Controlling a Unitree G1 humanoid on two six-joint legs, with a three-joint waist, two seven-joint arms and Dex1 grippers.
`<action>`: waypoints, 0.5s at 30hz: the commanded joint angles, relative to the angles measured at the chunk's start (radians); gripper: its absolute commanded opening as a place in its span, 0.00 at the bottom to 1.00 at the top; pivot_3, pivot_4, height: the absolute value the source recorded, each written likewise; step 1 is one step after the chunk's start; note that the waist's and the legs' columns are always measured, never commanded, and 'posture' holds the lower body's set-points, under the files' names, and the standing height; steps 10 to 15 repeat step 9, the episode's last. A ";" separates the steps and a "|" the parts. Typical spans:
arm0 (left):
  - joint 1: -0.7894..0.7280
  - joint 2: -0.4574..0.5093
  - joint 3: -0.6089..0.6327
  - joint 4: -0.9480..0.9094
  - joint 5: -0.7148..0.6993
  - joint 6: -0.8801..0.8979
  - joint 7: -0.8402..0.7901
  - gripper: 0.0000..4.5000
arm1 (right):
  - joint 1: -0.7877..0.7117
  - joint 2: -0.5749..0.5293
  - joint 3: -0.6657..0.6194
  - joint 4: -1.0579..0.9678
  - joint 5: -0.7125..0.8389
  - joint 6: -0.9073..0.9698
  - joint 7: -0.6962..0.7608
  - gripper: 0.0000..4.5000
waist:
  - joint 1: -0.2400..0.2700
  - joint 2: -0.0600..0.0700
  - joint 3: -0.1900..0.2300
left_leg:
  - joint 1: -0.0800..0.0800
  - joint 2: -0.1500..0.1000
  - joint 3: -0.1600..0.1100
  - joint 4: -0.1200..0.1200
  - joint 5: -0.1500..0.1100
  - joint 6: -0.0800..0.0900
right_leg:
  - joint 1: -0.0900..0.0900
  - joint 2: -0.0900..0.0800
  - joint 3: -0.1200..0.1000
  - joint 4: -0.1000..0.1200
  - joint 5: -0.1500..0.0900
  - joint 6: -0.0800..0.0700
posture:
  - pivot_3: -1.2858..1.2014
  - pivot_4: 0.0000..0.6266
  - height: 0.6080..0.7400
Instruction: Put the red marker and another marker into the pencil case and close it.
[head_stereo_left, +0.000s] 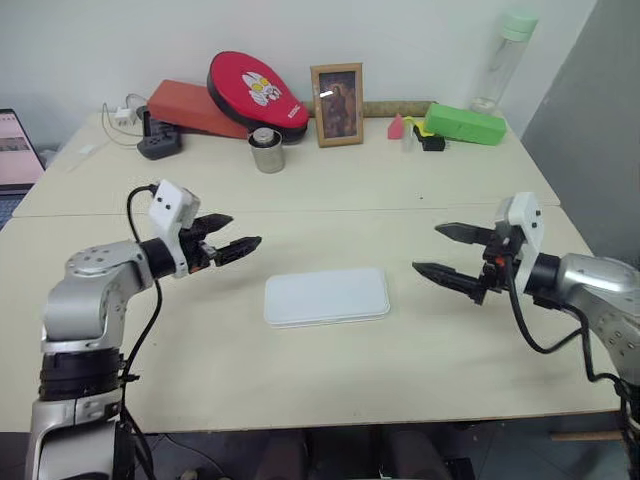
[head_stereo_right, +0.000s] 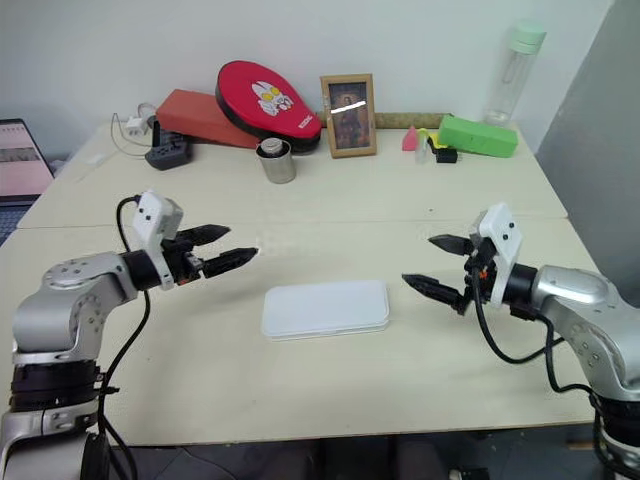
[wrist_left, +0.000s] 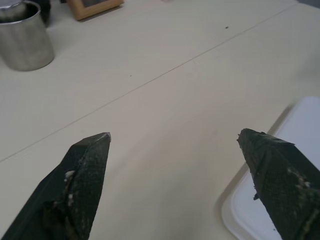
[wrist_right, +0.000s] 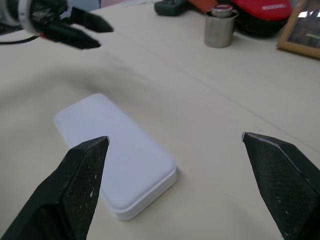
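Case (head_stereo_left: 326, 296) lay shut and flat on the table (head_stereo_left: 420, 190), lower centre of the frame, long side across. Left gripper (head_stereo_left: 233, 236) hung at mid-left, apart from the case, jaws spread wide, holding nothing. Right gripper (head_stereo_left: 449, 252) hung at mid-right, likewise clear of the case, jaws wide apart and empty. Along the far edge stood a steel cup (head_stereo_left: 267, 150), a framed picture (head_stereo_left: 338, 104), a red pad (head_stereo_left: 257, 93), a green box (head_stereo_left: 465, 124) and a bottle (head_stereo_left: 503, 60) at upper right.
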 joint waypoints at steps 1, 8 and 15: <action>0.049 0.021 0.081 -0.022 0.008 -0.053 0.076 0.99 | -0.032 0.059 0.003 0.076 -0.064 -0.088 -0.030 1.00 | -0.001 0.000 0.000 | 0.000 0.000 0.000 0.000 0.000 0.000 | 0.000 0.000 0.000 0.000 0.000 0.000 | 0.52 0.24 1.00; 0.114 0.006 0.053 -0.044 0.062 -0.140 0.179 0.99 | -0.079 0.130 0.042 0.238 -0.182 -0.121 -0.090 1.00 | 0.000 0.000 0.000 | 0.000 0.000 0.000 0.000 0.000 0.000 | 0.000 0.000 0.000 0.001 0.000 0.000 | 0.52 0.24 1.00; 0.118 0.010 0.045 -0.042 0.071 -0.147 0.187 0.99 | -0.081 0.133 0.046 0.248 -0.193 -0.126 -0.089 1.00 | 0.000 0.000 0.000 | 0.000 0.000 0.001 0.000 0.000 0.000 | 0.000 0.000 0.000 0.000 0.000 0.000 | 0.52 0.24 1.00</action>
